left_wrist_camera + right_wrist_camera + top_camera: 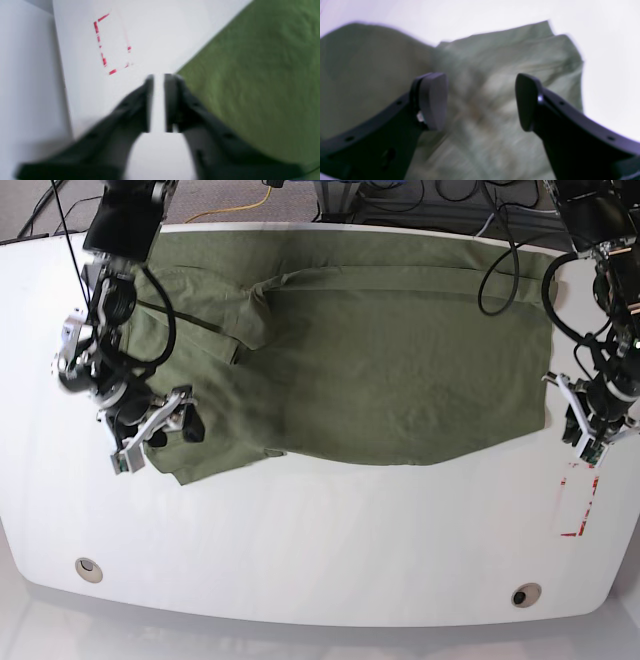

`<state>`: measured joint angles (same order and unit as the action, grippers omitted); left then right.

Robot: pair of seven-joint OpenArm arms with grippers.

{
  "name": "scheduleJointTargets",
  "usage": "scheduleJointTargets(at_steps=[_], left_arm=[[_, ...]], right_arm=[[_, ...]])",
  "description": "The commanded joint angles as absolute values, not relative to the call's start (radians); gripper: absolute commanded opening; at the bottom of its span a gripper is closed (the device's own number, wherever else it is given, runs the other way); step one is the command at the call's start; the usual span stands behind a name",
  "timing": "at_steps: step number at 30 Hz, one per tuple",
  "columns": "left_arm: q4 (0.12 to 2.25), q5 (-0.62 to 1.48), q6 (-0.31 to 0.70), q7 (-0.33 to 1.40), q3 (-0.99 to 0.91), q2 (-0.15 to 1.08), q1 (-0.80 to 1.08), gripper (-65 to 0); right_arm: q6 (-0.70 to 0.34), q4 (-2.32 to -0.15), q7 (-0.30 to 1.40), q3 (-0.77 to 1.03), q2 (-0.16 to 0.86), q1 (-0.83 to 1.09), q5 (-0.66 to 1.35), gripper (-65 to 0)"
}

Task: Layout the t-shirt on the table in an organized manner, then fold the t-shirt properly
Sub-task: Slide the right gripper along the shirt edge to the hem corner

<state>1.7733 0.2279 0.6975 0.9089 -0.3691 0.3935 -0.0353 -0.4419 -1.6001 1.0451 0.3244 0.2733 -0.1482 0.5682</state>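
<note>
The t-shirt (400, 370) was spread for folding; both hands were empty, the right hand (481, 101) wide apart, the left hand (158, 82) narrowly parted

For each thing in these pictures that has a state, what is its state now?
t-shirt: spread across the table, wrinkled, one sleeve bunched near the right tool.
left tool: slightly open, holds nothing, beside the shirt's edge.
right tool: open, empty, over the bunched sleeve.
table: carries the shirt.
</note>
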Motion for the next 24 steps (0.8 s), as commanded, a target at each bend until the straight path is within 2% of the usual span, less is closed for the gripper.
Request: scheduleJointTargets(at_steps=[1, 6, 12, 16, 24], left_arm=[[1.767, 0.237, 0.698, 0.895, -0.36, 0.406, -0.07, -42.4], [1.742, 0.237, 0.698, 0.895, -0.329, 0.404, -0.099, -25.4], [1.707, 0.24, 0.698, 0.895, -0.328, 0.404, -0.117, -15.1], [1.689, 0.24, 0.698, 0.895, -0.328, 0.404, -0.119, -13.7], [1.685, 0.24, 0.698, 0.895, -0.328, 0.404, -0.113, -13.7]], right_arm=[[-0.449, -1.511, 0.969, 0.328, 0.311, -0.219, 0.585, -23.5], [-0.45, -1.331, 0.875, 0.321, 0.369, -0.295, 0.585, -23.5], [-0.496, -1.112, 0.792, 0.32, 0.429, -0.401, 0.585, -23.3], [-0.541, -0.966, 0.746, 0.318, 0.461, -0.469, 0.584, -23.3], [-0.555, -0.797, 0.642, 0.286, 0.499, -0.527, 0.584, -23.3]])
